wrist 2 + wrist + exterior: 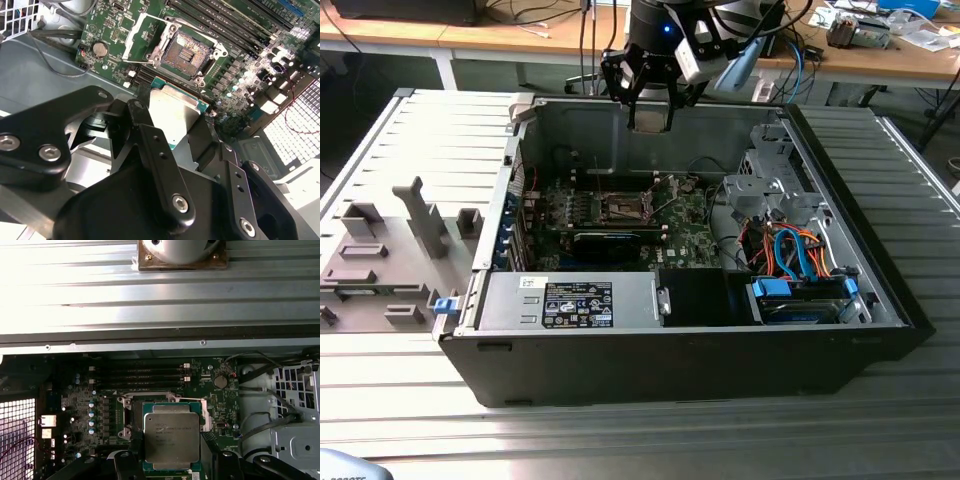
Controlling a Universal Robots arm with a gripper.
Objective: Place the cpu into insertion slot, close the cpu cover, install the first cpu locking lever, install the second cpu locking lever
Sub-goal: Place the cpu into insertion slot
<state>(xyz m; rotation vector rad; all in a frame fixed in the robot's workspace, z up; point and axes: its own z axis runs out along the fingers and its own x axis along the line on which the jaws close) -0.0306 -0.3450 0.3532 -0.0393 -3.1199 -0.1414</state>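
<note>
A ribbed grey metal bench (620, 440) fills the near part of the scene, its long grooves running from the exterior view's left to its right. In the first wrist view the same ribbed bench top (150, 290) glares bright under strong light. On the exterior view's left, a grey moulded holder (380, 260) lies on it. Along the far side stand pale wooden desks (470, 35) on white legs (445, 68), strewn with cables (535, 15) and small clutter. Dark floor (370, 75) shows beneath them.

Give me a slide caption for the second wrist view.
Gripper holds the cpu above the green motherboard, short of the empty insertion slot, whose cpu cover stands open.
</note>
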